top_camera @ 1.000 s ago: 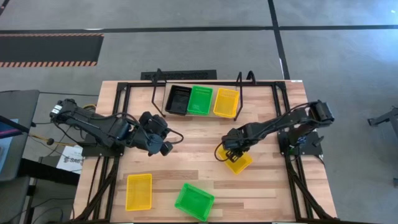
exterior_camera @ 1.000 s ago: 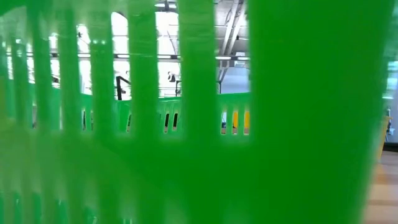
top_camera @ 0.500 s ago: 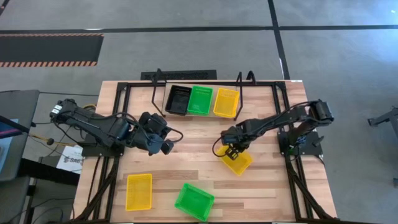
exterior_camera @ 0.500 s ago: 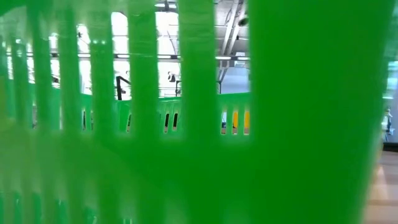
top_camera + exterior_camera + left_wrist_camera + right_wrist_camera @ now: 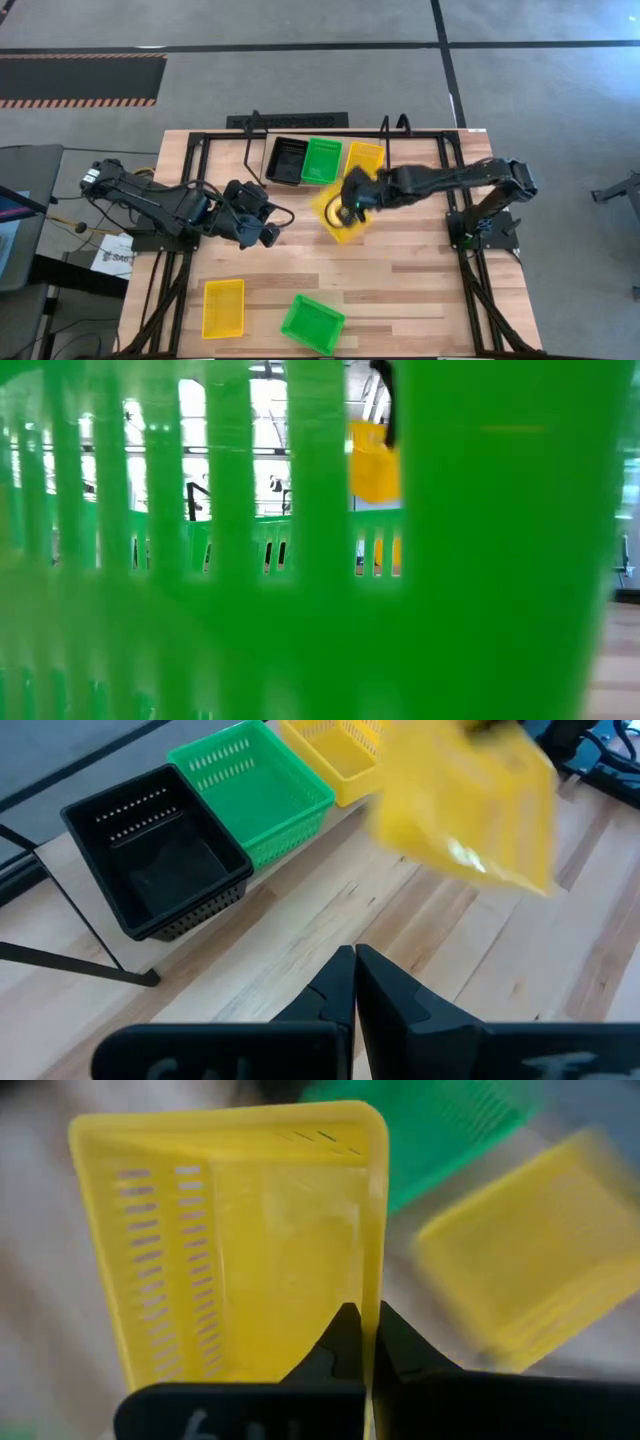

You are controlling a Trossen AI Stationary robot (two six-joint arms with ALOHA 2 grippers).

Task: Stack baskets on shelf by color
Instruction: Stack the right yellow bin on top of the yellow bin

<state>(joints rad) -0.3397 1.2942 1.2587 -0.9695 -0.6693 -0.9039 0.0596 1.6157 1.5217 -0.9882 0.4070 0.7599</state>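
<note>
Three baskets (image 5: 322,160) sit on the shelf (image 5: 255,125). Right fingers (image 5: 349,211) pinch a yellow basket (image 5: 338,222) wall, lifted near the shelf; left fingers (image 5: 268,236) rest closed, empty, above the counter (image 5: 420,300).

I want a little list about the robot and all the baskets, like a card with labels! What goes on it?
Right gripper: shut on the wall of a yellow basket, held in the air near the shelf
Left gripper: shut, empty, waiting over the table's left side
Shelf: holds a black basket, a green basket and a yellow shelf basket, side by side
Front of the table: one loose yellow basket and one loose green basket
Low camera: blocked by green plastic
</note>
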